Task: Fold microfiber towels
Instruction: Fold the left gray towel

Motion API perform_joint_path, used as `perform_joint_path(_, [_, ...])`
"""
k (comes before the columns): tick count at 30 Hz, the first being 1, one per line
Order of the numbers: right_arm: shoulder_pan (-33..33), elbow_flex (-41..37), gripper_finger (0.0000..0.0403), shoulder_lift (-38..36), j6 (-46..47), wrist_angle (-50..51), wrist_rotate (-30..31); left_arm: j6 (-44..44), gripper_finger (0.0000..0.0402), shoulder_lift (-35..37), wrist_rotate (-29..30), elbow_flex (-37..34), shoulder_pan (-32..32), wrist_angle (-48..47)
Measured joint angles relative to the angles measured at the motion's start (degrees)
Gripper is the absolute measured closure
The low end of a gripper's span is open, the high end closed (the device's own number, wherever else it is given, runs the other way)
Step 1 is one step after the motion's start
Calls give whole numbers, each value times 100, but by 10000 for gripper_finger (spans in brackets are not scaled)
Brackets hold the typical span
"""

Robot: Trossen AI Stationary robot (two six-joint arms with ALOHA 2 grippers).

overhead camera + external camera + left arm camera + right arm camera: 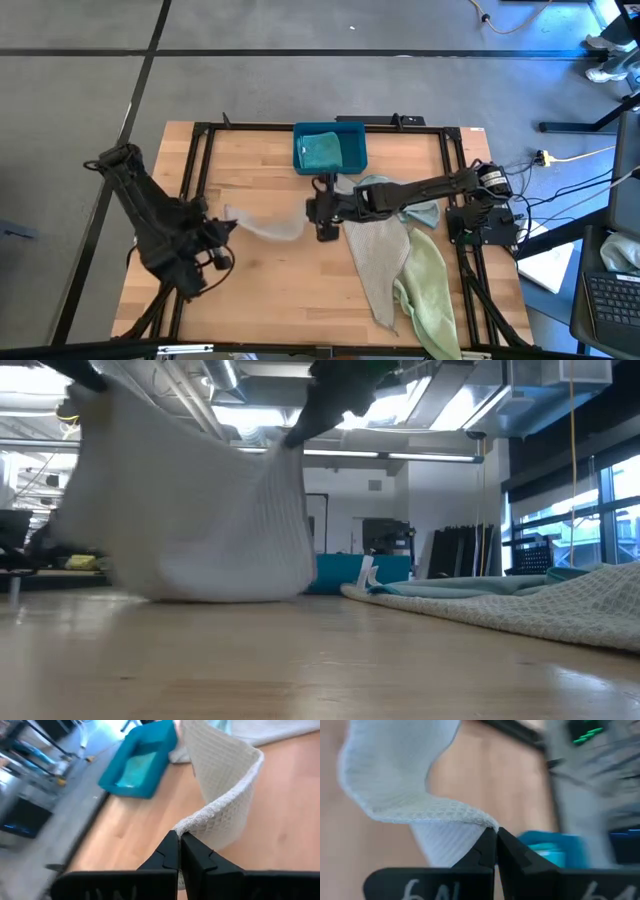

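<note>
A pale grey-beige microfiber towel (265,227) hangs between my two grippers over the middle of the table, sagging in a wide loop (200,530). I cannot tell whether its low fold touches the wood. My left gripper (226,229) is shut on its left end. My right gripper (320,230) is shut on its right end. Another grey-beige towel (375,262), a pale green one (430,290) and a pale blue one (405,205) lie heaped at the right. A teal towel (320,151) lies in the bin (354,131). My left gripper pinches the towel's left corner edge (186,826) between its two fingertips (196,854), slanting down from the table's left. The cloth hangs slack away from the hold. My right gripper pinches the towel's right corner (482,822) between its two fingertips (485,851), slanting down from the table's right. The cloth droops slack below the hold.
The teal-blue plastic bin stands at the far edge, just behind my right gripper. The towel heap covers the table's right side down to the near edge. Bare wood (270,290) lies at the near middle and left. A black frame (200,160) borders the table.
</note>
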State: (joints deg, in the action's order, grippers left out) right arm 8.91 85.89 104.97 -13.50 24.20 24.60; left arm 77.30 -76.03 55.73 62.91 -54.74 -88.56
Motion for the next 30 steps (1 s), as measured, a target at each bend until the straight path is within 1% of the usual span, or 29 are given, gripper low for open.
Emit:
perform_joint_path(2, [56,2,395,0,488,377,-733,198,401,-42,-389,-150,-203,371])
perform_joint_path(5, [145,3,395,41,1213,911,-1874,202,401,-81,-1220,-551,-482,1379])
perform_joint_path(7, [262,4,395,149,1484,1106,-2287,176,401,-84,-1721,-880,-644,2170])
perform_joint_path(9, [392,4,395,310,1549,1127,-2611,169,401,-85,-2093,-1167,-803,2939])
perform_joint_path(12, [588,4,395,594,1573,1119,-3193,169,401,-85,-2362,-1459,-1018,3847])
perform_joint_path(16, [767,4,395,989,1687,1016,-3915,-180,401,-85,-2376,-1624,-1222,5024])
perform_joint_path(20, [871,4,395,1299,1879,984,-4028,-623,401,-85,-2374,-1645,-1287,5798])
perform_joint_path(24, [896,4,393,1510,2120,972,-4027,-661,401,-96,-2378,-1647,-1341,5984])
perform_joint_path(26, [892,4,384,1567,2219,960,-4026,-560,401,-147,-2448,-1647,-1369,5991])
perform_joint_path(30, [890,4,350,1585,2228,970,-3912,-365,394,-304,-2731,-1647,-1371,6015])
